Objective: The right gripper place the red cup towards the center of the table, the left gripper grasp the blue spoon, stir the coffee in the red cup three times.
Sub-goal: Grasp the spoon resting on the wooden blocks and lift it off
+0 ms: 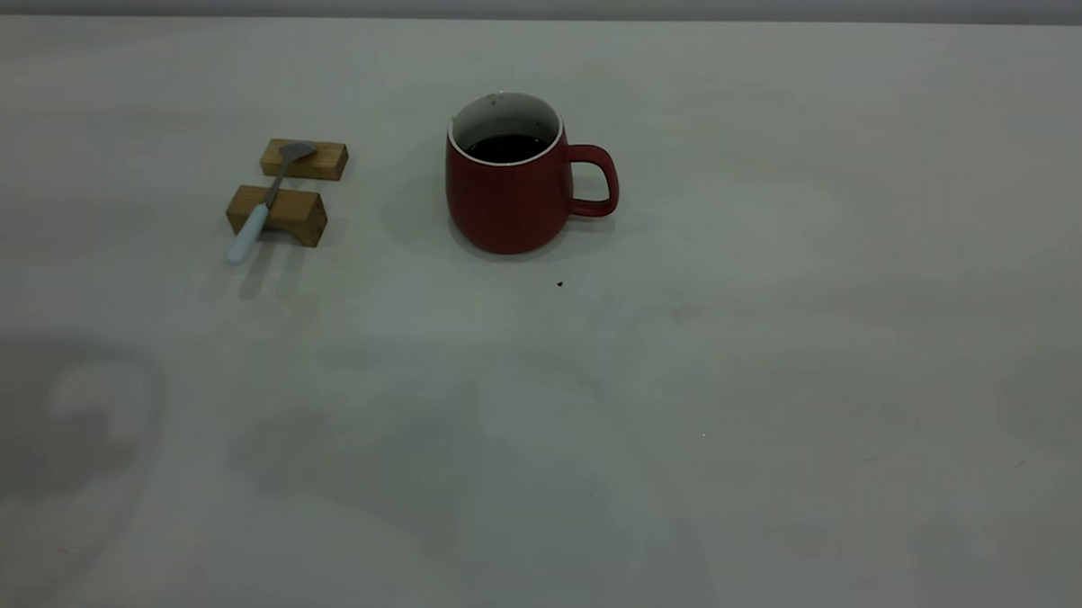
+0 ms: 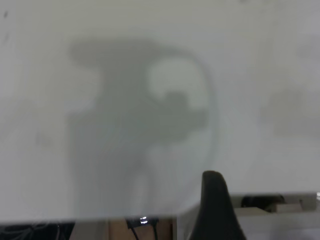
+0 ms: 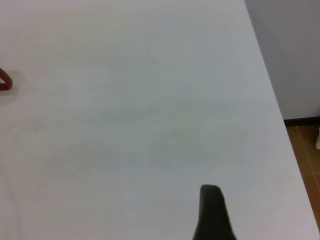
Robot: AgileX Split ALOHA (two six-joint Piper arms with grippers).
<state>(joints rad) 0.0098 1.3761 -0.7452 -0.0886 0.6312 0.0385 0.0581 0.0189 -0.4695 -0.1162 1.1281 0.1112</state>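
- The red cup (image 1: 511,199) shows matte dark red outside, white on its inner wall and thin rim.
- The coffee (image 1: 508,147) sits nearly black.
- The blue spoon (image 1: 266,201) has a pale blue handle and grey neck and bowl.
- Two wooden blocks (image 1: 278,213) glow honey-brown.
- The table (image 1: 772,393) is plain off-white with faint grey smudges and one dark speck (image 1: 560,284).
- A finger (image 2: 215,210) looks black, as far as the blur allows.

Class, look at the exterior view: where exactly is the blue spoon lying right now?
The blue spoon lies left of the red cup, bridged across two small wooden blocks, bowl on the farther block and pale handle overhanging the nearer one.
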